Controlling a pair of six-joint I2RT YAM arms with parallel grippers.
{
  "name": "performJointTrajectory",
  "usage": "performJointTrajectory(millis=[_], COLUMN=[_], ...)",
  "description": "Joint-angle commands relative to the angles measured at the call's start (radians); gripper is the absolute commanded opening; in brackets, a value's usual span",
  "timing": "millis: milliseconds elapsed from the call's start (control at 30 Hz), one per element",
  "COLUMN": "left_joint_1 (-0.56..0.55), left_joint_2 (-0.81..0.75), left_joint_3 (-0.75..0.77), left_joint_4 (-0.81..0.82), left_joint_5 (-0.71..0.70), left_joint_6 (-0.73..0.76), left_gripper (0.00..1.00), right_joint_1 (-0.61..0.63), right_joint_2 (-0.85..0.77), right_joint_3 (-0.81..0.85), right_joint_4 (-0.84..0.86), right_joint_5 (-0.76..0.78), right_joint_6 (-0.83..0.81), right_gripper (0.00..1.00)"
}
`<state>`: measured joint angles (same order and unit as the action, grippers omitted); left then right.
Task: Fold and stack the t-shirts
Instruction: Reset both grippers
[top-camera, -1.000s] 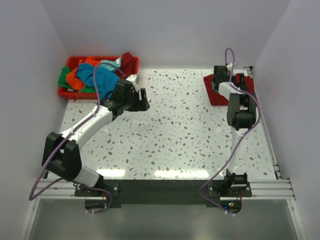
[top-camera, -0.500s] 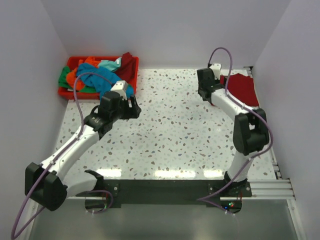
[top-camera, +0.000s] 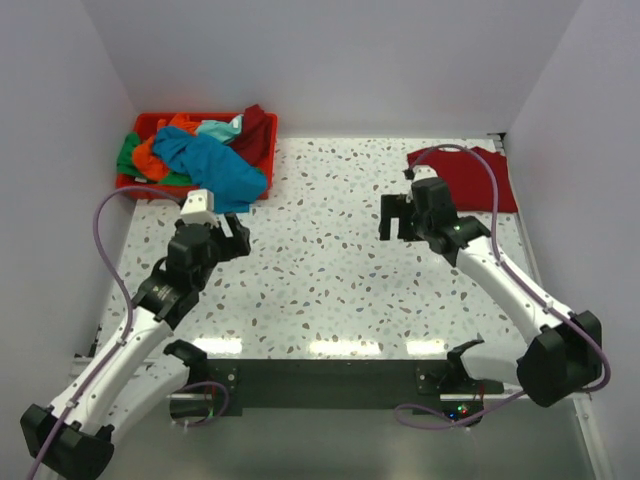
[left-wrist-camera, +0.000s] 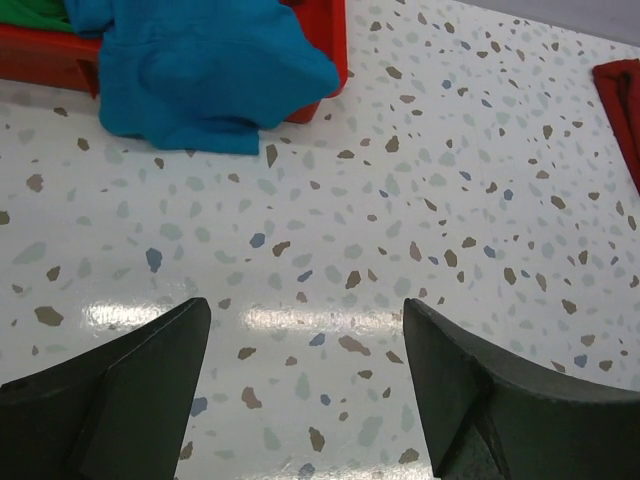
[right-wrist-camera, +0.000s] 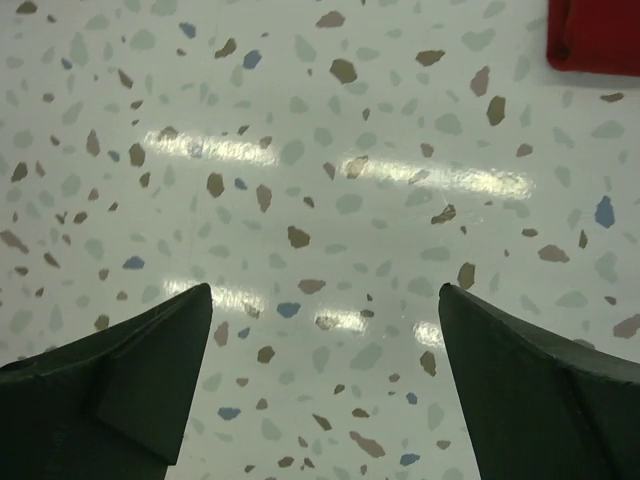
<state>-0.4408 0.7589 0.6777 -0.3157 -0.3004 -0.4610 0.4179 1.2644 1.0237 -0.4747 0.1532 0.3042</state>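
A folded dark red t-shirt (top-camera: 480, 178) lies flat at the back right of the table; its corner shows in the right wrist view (right-wrist-camera: 595, 35) and its edge in the left wrist view (left-wrist-camera: 622, 100). A teal blue t-shirt (top-camera: 215, 170) hangs over the front of the red bin (top-camera: 128, 184), on orange (top-camera: 150, 155), green (top-camera: 127, 155) and dark red (top-camera: 257, 125) shirts. It also shows in the left wrist view (left-wrist-camera: 200, 65). My left gripper (top-camera: 232, 240) is open and empty, in front of the bin. My right gripper (top-camera: 392, 217) is open and empty over bare table, left of the folded shirt.
The speckled white table (top-camera: 330, 270) is walled at the back and both sides. The red bin (left-wrist-camera: 320, 50) stands at the back left corner. A black rail (top-camera: 330, 375) with both arm bases runs along the near edge.
Both arms have pulled back toward the near edge. The left gripper moved away from the bin. The right gripper left the folded dark red shirt and swung left over bare table.
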Motion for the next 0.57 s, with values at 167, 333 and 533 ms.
performJointTrajectory(millis=[167, 333, 533], left_joint_1=[-0.004, -0.004, -0.004], left_joint_2=[-0.044, -0.078, -0.121], left_joint_3=[-0.010, -0.009, -0.003], left_joint_4=[-0.016, -0.023, -0.083], left_joint_5=[-0.147, -0.172, -0.193], left_joint_6=[0.005, 0.010, -0.007], left_gripper=[0.84, 0.84, 0.85], right_joint_1=[-0.002, -0.004, -0.002], right_joint_2=[-0.164, -0.155, -0.137], right_joint_3=[-0.079, -0.079, -0.071], right_joint_4=[-0.025, -0.007, 0.007], right_joint_5=[-0.250, -0.283, -0.290], right_joint_6=[-0.014, -0.001, -0.004], right_gripper=[0.99, 0.99, 0.99])
